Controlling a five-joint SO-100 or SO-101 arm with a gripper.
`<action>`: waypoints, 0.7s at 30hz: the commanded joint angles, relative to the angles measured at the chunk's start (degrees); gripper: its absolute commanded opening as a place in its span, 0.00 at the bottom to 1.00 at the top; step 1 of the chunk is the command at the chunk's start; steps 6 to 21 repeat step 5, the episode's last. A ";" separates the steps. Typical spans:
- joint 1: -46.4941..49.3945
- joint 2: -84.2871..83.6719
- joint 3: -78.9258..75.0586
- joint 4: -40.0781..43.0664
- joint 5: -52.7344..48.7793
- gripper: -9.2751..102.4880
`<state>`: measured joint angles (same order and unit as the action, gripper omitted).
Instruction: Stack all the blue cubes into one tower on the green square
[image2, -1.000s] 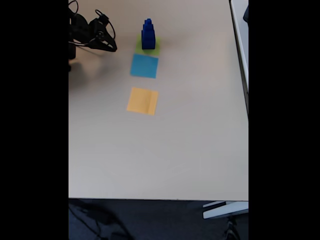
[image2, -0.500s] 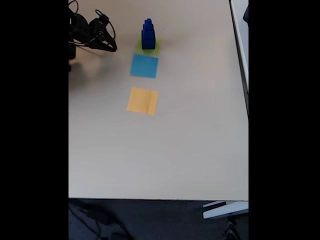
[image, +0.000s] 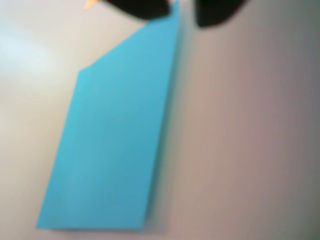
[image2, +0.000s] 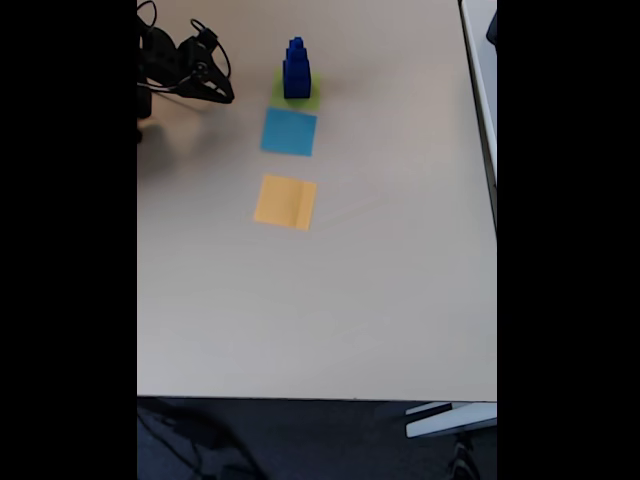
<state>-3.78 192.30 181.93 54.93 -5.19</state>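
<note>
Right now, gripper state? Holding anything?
Gripper: holding nothing; whether open or shut cannot be told. The blue cubes stand stacked on the green square, apart from it.

Looked like office or lab: plain beige table (image2: 330, 300), dark carpet (image2: 320, 440) below, cables (image2: 185, 435) trailing, second desk edge (image2: 478, 60) alongside.

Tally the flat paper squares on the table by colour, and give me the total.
Green square: 1, under the tower of blue cubes
Light-blue square: 1
Orange square: 1
Total: 3 flat squares
</note>
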 joint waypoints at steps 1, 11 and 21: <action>-0.18 1.41 0.26 0.18 0.44 0.08; -0.18 1.41 0.26 0.18 0.44 0.08; -0.18 1.41 0.26 0.18 0.44 0.08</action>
